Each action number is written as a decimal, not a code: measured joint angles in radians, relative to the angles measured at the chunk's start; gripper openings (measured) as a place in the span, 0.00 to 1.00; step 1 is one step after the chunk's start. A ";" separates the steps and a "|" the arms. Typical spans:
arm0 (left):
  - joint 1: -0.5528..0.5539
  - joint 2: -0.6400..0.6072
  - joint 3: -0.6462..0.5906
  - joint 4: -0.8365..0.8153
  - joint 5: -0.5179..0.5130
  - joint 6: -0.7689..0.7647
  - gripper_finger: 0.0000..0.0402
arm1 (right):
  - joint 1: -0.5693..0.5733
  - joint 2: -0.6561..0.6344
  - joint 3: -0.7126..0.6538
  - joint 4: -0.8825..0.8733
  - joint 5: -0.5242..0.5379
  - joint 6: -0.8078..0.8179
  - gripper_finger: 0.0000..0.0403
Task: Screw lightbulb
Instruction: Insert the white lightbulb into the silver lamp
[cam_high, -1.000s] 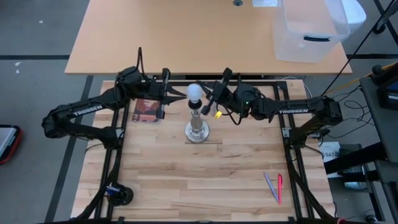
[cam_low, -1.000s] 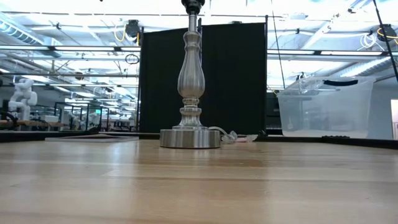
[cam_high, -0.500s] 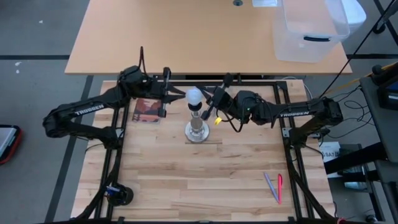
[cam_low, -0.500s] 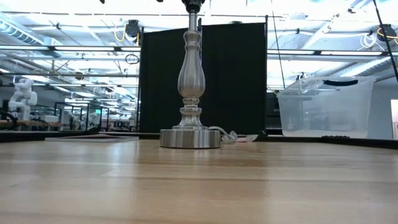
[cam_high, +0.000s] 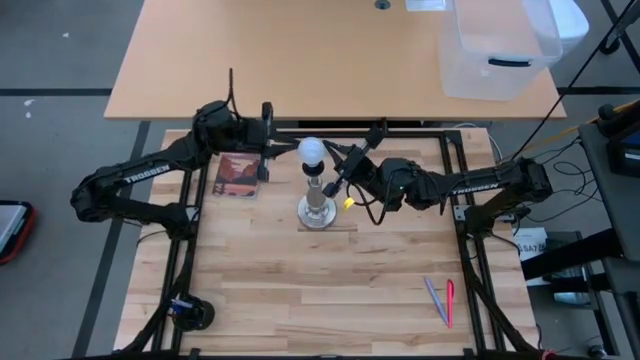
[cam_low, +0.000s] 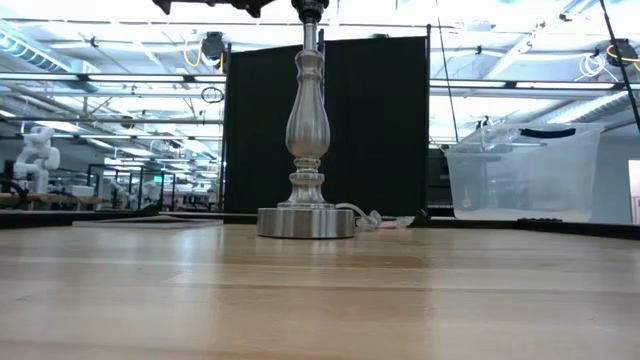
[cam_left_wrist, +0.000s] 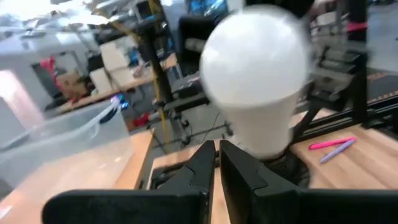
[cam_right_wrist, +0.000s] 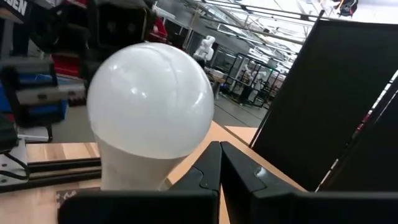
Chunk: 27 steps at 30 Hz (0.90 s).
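The white lightbulb (cam_high: 312, 152) sits upright in the socket on top of the silver lamp stand (cam_high: 317, 210), whose round base (cam_low: 305, 221) rests on the wooden table. My left gripper (cam_high: 290, 150) is shut, at bulb height on the bulb's left side, fingertips pointing at the bulb's neck (cam_left_wrist: 261, 134). My right gripper (cam_high: 340, 168) is shut, level on the bulb's right and a little nearer. The bulb (cam_right_wrist: 149, 106) shows just beside its fingertips. The low view shows only the stand's stem and base. My left gripper comes level from the table's left. Its shut fingertips (cam_left_wrist: 208, 152) stand right in front of the bulb's neck, low on the bulb. I cannot tell whether they touch it.
A dark red booklet (cam_high: 238, 177) lies left of the stand. Two pens (cam_high: 441, 300) lie near the right front. A dark roll (cam_high: 190, 312) sits at the front left corner. A clear plastic bin (cam_high: 500, 50) stands on the far table. The lamp cord (cam_low: 365, 217) trails behind the base.
My right gripper has moved toward the table's near edge and sits at the same height beside the bulb. My left gripper has shifted slightly toward the far edge. The bulb and stand have stayed in place.
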 joint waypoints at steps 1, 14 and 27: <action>0.000 -0.010 0.000 -0.002 0.009 0.002 0.07 | 0.001 0.000 0.000 0.002 0.001 -0.005 0.00; -0.038 -0.069 0.000 -0.019 0.204 0.032 0.07 | -0.066 0.000 0.000 0.069 -0.095 -0.060 0.00; -0.088 0.011 0.000 0.090 0.112 0.023 0.07 | -0.117 0.000 0.000 0.086 -0.192 -0.033 0.00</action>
